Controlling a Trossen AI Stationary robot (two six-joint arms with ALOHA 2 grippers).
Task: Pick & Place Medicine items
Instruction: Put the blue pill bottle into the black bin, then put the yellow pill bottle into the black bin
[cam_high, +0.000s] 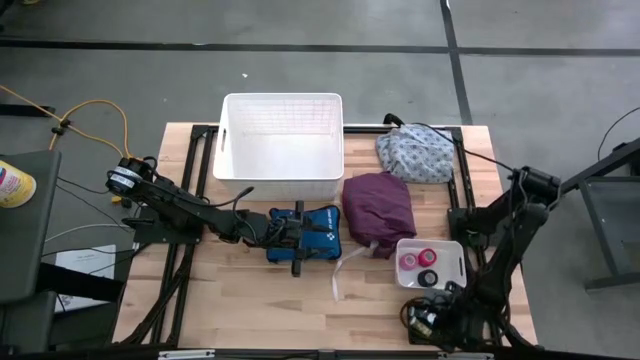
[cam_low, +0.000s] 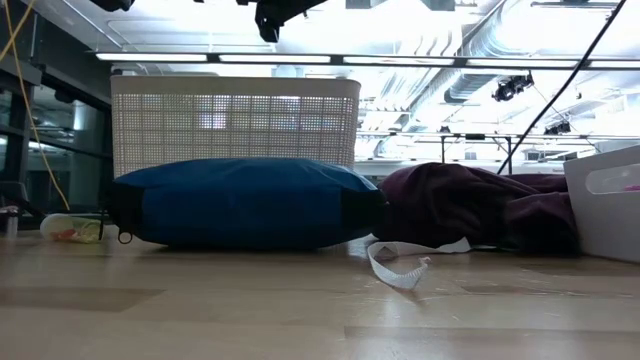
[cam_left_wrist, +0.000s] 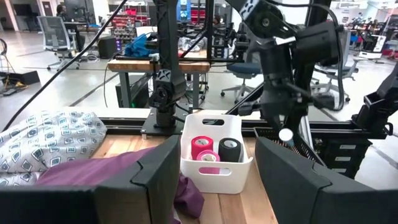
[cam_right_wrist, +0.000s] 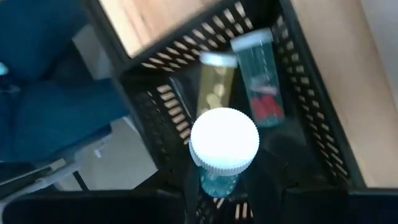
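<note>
My right gripper (cam_right_wrist: 221, 205) is at the table's near right corner (cam_high: 437, 305), shut on a teal vial with a white cap (cam_right_wrist: 224, 143). It is over a black basket (cam_right_wrist: 311, 124) in which a yellowish vial (cam_right_wrist: 214, 84) and a greenish vial (cam_right_wrist: 261, 81) lie on their sides. Pink and black rolls (cam_left_wrist: 211, 150) stand in a small white bin (cam_high: 430, 262). My left gripper (cam_high: 295, 240) hovers open and level above the blue pouch (cam_low: 240, 205), which lies flat on the table. My right gripper pinches the vial's teal body (cam_right_wrist: 217, 182), just below the white cap, between its two fingers. The fingers come from above, pointing steeply down. The vial's cap end faces back toward the wrist. Its lower end is hidden by the cap and fingers.
A large white basket (cam_high: 282, 145) stands at the table's far side. A purple cloth bundle (cam_high: 378, 205) and a patterned bundle (cam_high: 415, 155) lie to the right of it. A white strap (cam_low: 395, 270) trails from the purple bundle onto the wood.
</note>
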